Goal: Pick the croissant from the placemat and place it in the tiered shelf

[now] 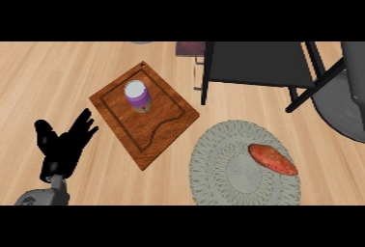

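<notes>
Croissant [272, 159], as the task names the orange-brown piece we see, lies on the right part of our round grey placemat [221, 169]; our left hand [64, 144] rests spread at the left edge; a purple cup [138, 95] stands on the wooden board [153, 130]; the dark tiered shelf [260, 62] stands behind.

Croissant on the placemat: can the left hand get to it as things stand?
Probably, but awkwardly: the left hand rests open at far left, and the cutting board with its purple cup lies between it and the croissant.
</notes>
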Robot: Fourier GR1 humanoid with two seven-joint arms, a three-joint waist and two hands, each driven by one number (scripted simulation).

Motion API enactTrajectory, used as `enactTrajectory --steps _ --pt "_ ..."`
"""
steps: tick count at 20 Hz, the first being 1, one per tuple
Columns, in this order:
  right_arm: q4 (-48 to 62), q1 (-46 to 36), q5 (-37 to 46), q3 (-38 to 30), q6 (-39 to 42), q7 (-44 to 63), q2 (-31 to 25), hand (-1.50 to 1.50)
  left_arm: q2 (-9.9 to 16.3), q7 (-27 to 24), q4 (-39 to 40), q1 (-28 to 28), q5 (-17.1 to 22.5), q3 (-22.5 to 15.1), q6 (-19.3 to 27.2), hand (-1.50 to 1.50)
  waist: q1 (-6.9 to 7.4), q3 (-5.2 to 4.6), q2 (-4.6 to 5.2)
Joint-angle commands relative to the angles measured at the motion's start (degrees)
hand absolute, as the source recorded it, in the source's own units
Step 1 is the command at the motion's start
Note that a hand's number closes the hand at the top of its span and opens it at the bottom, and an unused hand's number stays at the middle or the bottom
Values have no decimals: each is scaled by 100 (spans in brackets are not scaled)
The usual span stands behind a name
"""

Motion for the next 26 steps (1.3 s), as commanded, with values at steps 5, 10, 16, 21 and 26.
enactTrajectory --steps 5,10,16,21,26 --pt "-53 -126 -558 -813 -813 260 52 -150 -72 -107 441 115 -65 -9 -64 0 -28 -42 33" --pt "78 -314 -1118 -1374 -1211 159 158 -150 -99 -40 701 -161 -4 89 -42 0 -24 -44 62" --pt "-205 -267 -1553 -1818 -1625 212 -38 -150 27 137 222 91 32 91 -141 0 -17 -39 22" --pt "-342 -20 -1181 -1789 -2113 403 -580 -150 45 205 -77 315 20 81 -132 0 -40 -38 0" --pt "-832 342 -1385 -2163 -2308 635 -1035 -150 57 342 99 116 85 127 -182 0 -147 -36 -11"
